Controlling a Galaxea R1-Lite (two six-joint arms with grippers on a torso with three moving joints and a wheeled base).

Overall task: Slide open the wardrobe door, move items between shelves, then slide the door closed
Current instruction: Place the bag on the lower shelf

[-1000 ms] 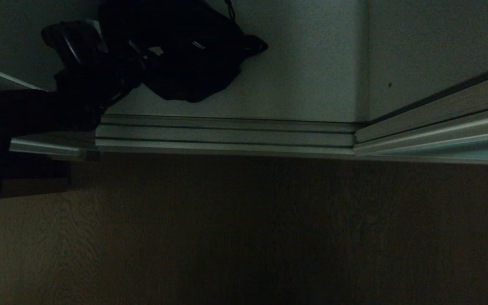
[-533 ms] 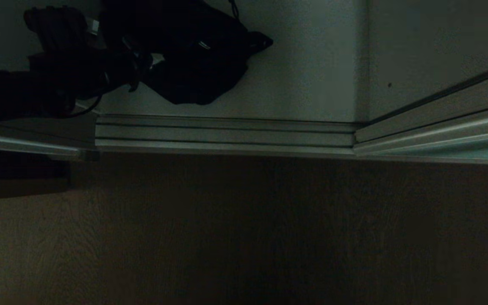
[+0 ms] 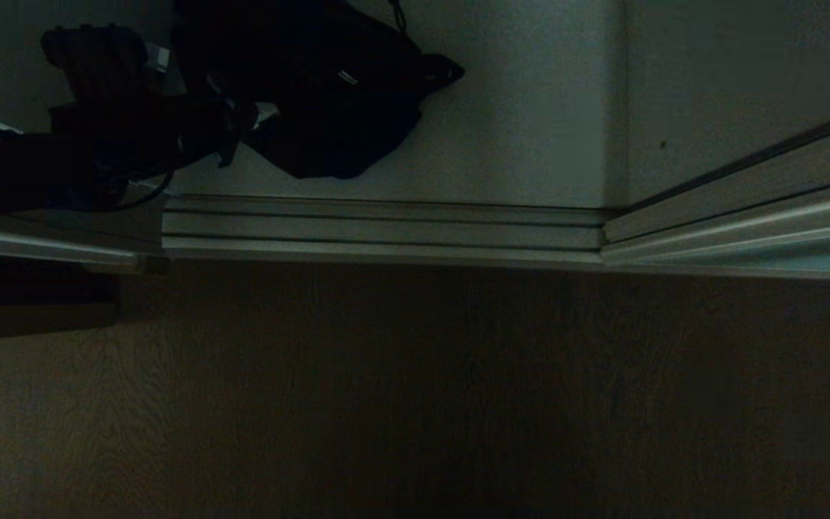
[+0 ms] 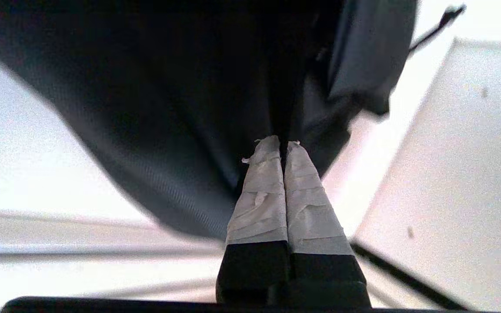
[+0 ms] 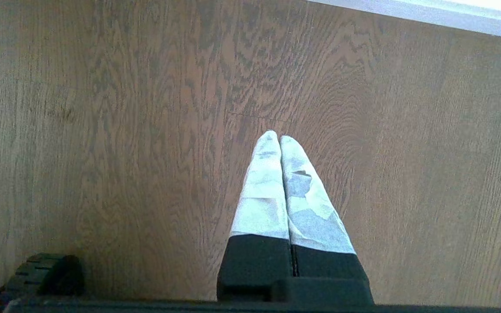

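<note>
Carrying: left gripper, taped fingers pressed together on a fold of the black bag, is holding it inside the open wardrobe.
Changing: against a second ago, arm and bag are sitting in nearly the same place.
Bag: resting slumped on the bottom board.
Right gripper: pressed together, empty, hanging over the wooden floor.
Meaning: transfer probably underway; door closing not yet done.

The flat, pale white-grey laminate shelf carries a soft black fabric shoulder bag slumped at its left part. Below its grooved front track lies the brown wood-grain floor.
</note>
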